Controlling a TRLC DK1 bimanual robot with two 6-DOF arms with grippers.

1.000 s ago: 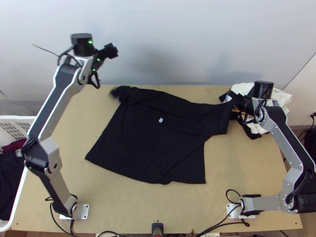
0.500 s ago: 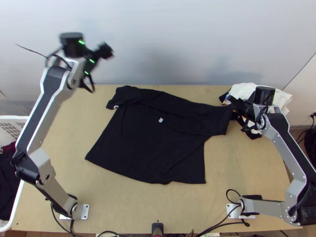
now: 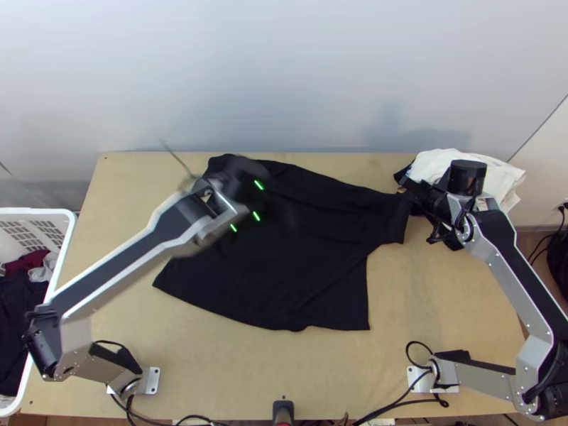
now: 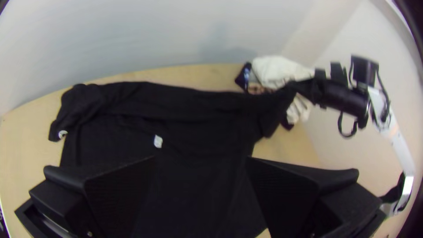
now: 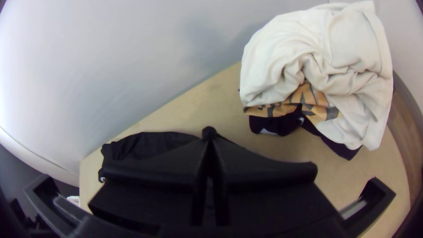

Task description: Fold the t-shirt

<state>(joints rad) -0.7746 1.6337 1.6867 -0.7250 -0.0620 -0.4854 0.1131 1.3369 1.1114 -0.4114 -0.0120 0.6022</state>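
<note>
Inward over the shirt [image 3: 305, 284] swung the wide-open left gripper [image 4: 201, 159]; the right gripper [image 5: 209, 135], pinching a sleeve [image 3: 395, 219], needed gentle tension.

Pale, softly shadowed wall [image 3: 284, 71] behind a light wooden table [image 3: 426, 298], brown floor [image 5: 406, 110] alongside.

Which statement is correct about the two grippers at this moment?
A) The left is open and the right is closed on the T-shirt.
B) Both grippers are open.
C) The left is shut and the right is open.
A: the left gripper has its fingers wide apart, while the right gripper pinches a sleeve of the black T-shirt.
</note>
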